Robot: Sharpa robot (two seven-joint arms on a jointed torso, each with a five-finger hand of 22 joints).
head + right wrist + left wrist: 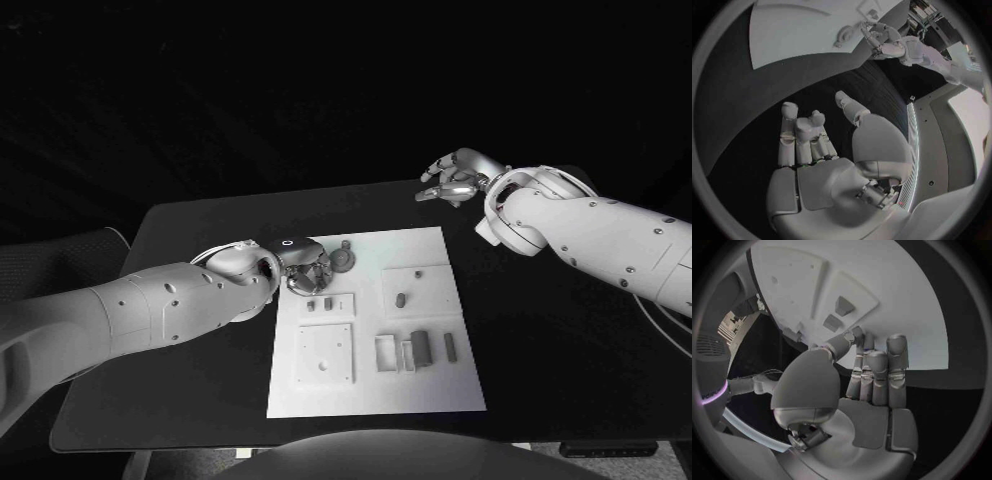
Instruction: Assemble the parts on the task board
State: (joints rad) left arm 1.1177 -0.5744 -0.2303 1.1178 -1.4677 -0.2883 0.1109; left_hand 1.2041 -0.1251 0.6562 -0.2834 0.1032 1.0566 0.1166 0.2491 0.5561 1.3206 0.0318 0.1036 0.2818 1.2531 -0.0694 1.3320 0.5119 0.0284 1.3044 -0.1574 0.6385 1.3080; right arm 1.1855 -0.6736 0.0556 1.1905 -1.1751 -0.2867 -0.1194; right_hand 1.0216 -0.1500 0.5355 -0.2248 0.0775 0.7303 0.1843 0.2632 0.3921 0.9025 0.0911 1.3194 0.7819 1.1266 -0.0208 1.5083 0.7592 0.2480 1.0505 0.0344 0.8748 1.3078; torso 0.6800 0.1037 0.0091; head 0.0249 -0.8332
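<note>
- One task board — a white plate at the frame's centre, on the one black table.
- About seven small grey parts lie on it, mostly mid-board and lower right; one round part sits at its upper left.
- Left hand covers the board's upper-left corner; I cannot tell whether it grips anything.
- Right hand hovers upper right, off the board — fingers loosely spread, holding nothing.

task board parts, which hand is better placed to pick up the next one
Left, probably. The left hand hovers at the task board's far-left corner, beside the small parts. The right hand hangs beyond the board's far edge, holding nothing.
</note>
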